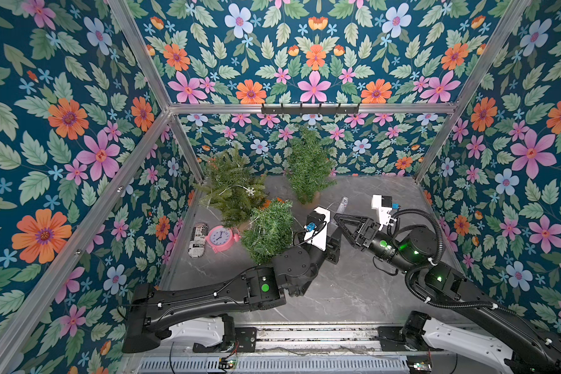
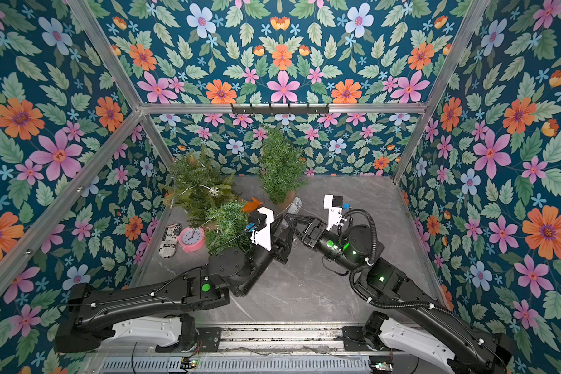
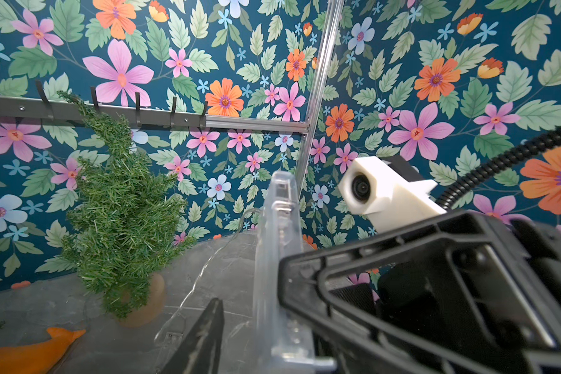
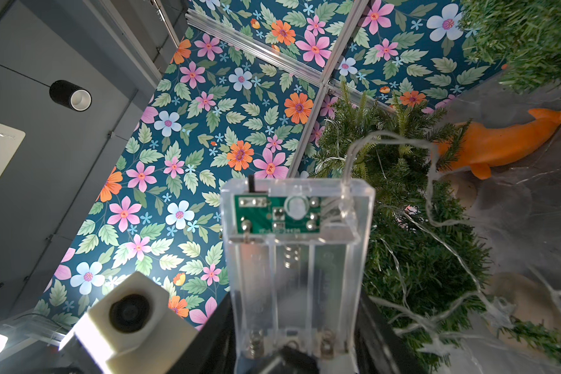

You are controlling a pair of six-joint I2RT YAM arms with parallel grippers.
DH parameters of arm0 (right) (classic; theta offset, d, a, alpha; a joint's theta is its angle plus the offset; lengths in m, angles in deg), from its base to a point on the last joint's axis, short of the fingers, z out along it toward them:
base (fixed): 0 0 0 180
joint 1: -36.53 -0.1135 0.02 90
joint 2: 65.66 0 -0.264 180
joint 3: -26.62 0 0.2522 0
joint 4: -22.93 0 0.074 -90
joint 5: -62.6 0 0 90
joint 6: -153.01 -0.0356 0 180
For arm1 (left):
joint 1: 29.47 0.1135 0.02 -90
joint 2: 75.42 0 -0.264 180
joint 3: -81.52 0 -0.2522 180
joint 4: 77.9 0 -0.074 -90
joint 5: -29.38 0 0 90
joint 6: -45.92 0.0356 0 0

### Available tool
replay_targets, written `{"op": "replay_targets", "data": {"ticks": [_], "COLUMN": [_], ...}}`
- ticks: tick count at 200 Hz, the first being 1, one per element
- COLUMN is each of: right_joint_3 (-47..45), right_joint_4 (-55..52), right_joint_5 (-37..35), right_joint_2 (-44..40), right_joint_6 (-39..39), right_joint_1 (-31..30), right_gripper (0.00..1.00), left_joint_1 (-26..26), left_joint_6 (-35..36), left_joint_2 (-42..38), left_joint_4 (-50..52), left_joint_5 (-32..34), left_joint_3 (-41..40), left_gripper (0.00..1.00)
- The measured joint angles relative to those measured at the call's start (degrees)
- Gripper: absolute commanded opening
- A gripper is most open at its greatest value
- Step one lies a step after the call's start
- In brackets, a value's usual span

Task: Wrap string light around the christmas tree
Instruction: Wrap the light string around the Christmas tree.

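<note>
Three small green christmas trees stand on the grey table. The back left tree [image 1: 232, 191] carries loops of the string light [image 1: 240, 187]. Another tree [image 1: 308, 165] stands at the back middle, and a third [image 1: 267, 230] is nearer, beside my left arm. The light's thin wire [image 4: 431, 194] runs to a clear battery box [image 1: 343, 204] held up off the table. My right gripper [image 4: 295, 323] is shut on the box's lower end. My left gripper [image 3: 272, 323] is around the box, and a gap shows between one finger [image 3: 204, 336] and the box [image 3: 277, 243]; its other finger is hidden.
A pink alarm clock [image 1: 220, 238] and a newsprint-patterned can [image 1: 198, 238] lie at the left edge. An orange dolphin toy [image 2: 252, 204] lies between the trees. A black hook rail [image 1: 309, 109] is on the back wall. Floral walls close in three sides.
</note>
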Motion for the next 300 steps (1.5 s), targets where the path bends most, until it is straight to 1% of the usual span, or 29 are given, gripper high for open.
{"op": "replay_targets", "data": {"ticks": [24, 39, 70, 85, 102, 114, 130, 154, 160, 165, 167, 212, 233, 257, 300], "right_joint_3": [0.0, 0.0, -0.5, -0.8, -1.0, -1.2, -1.2, -1.5, -1.5, -1.5, -1.5, -1.4, -1.5, -3.5, -10.6], "right_joint_4": [-0.3, -0.5, -0.6, -0.3, 0.0, 0.0, 0.3, 0.7, 0.7, 0.7, 0.7, -2.0, -4.5, -5.9, -6.1], "right_joint_5": [0.0, 0.0, -0.7, -0.9, -0.9, -1.1, -1.0, -1.5, -1.5, -1.5, -1.5, -1.5, -1.5, -2.7, -7.2], "right_joint_2": [0.0, 0.0, -0.4, -0.7, -0.7, -0.6, -0.4, -0.4, -0.4, -0.4, -0.4, -1.4, -3.1, -6.5, -12.1], "right_joint_6": [0.0, 0.0, -0.3, -0.2, -0.3, -0.4, -0.4, 0.6, 0.7, 0.8, 1.0, 7.2, 11.6, 18.3, 32.0], "right_joint_1": [-0.1, -0.1, -0.1, -0.1, -0.1, -0.1, -0.1, -0.1, -0.1, -0.1, -0.1, -0.1, -0.1, -0.1, -0.1], "right_gripper": [0.23, 0.25, 0.33, 0.38, 0.50, 0.54, 0.65, 0.84, 0.90, 0.98, 0.99, 0.99, 1.00, 0.99, 0.97], "left_joint_1": [-0.1, -0.1, 0.0, 0.1, 0.1, 0.1, 0.1, 0.1, 0.1, 0.1, 0.1, 0.1, 0.1, 0.1, 0.1], "left_joint_6": [1.3, 1.9, 2.3, 1.5, 1.0, 0.4, -0.5, -2.3, -2.7, -3.2, -3.2, -3.0, -2.0, -1.9, -1.9], "left_joint_2": [0.0, 0.0, -0.1, -0.3, -0.5, -0.5, -0.7, -0.8, -0.7, -0.7, -0.7, 0.2, 0.0, -1.0, -3.2], "left_joint_4": [-0.8, -1.1, -1.0, -1.0, -0.1, 0.4, 1.3, 1.3, 1.3, 1.2, 1.2, 1.3, 1.4, 2.4, 5.9], "left_joint_5": [-0.3, -0.5, 0.4, 0.4, 0.4, 0.4, 0.4, 1.0, 1.6, 2.0, 2.2, 7.6, 8.5, 8.1, 2.4], "left_joint_3": [-0.6, -0.7, -0.7, -0.6, -0.5, -0.4, -0.2, 0.5, 0.8, 1.0, 1.1, 2.3, 3.3, 4.6, 7.2], "left_gripper": [0.30, 0.22, 0.10, 0.06, 0.04, 0.02, 0.00, 0.00, 0.00, 0.00, 0.00, 0.00, 0.00, 0.00, 0.00]}}
